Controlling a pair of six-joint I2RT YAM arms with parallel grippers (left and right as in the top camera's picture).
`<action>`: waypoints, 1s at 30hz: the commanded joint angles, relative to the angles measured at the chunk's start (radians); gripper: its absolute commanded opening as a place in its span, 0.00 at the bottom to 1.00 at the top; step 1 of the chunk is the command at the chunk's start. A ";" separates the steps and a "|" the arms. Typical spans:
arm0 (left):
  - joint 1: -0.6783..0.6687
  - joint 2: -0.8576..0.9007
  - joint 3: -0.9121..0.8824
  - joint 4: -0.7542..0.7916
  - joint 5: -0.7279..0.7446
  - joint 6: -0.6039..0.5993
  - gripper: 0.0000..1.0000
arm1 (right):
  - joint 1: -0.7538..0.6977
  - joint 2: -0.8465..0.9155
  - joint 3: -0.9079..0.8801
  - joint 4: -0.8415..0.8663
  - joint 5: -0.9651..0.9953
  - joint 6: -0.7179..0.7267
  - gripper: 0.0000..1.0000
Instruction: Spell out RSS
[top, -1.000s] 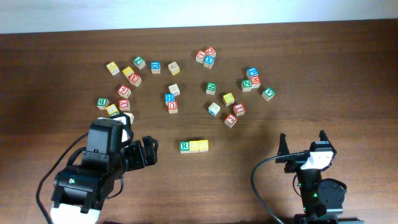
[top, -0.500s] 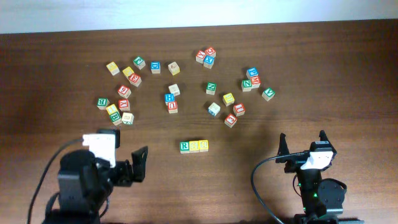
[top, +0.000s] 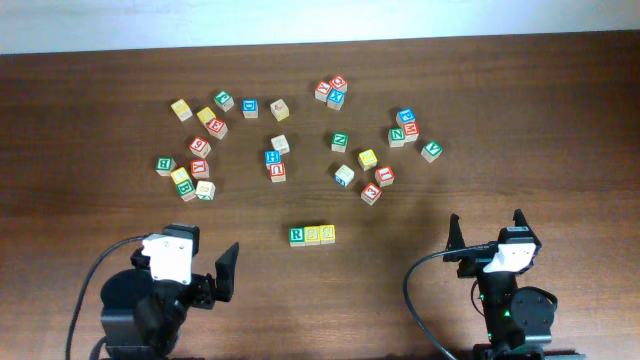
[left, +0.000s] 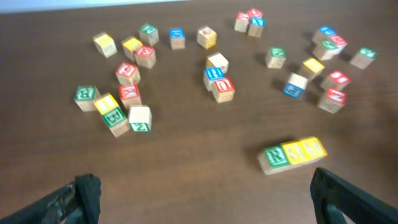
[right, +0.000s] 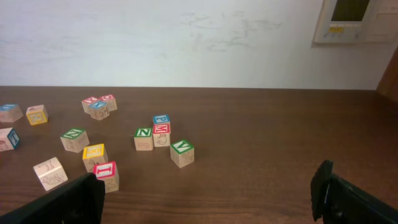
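Three cubes stand side by side in a row at the middle front of the table: a green R cube (top: 297, 235) and two yellow-faced cubes (top: 312, 234) (top: 327, 233). In the left wrist view the R cube (left: 274, 155) and the yellow cubes (left: 293, 151) (left: 312, 147) lie ahead to the right. My left gripper (top: 215, 275) (left: 205, 193) is open and empty, low at the front left, well left of the row. My right gripper (top: 487, 228) (right: 208, 186) is open and empty at the front right.
Several loose letter cubes are scattered across the far half: a left cluster around a red cube (top: 200, 168), a blue cube (top: 271, 157) in the middle, and a right cluster around a green cube (top: 431, 151) (right: 181, 149). A white wall stands behind the table.
My left arm has drawn back from near the left cluster toward the front left edge, its gripper staying open. The cube row and the right arm have not moved.
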 joint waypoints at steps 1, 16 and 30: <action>0.029 -0.075 -0.137 0.137 0.018 0.068 0.99 | -0.008 -0.010 -0.005 -0.006 0.012 0.001 0.98; 0.067 -0.338 -0.560 0.810 0.030 0.001 0.99 | -0.008 -0.010 -0.005 -0.006 0.012 0.001 0.98; 0.065 -0.395 -0.571 0.622 -0.154 -0.156 0.99 | -0.008 -0.010 -0.005 -0.006 0.012 0.001 0.98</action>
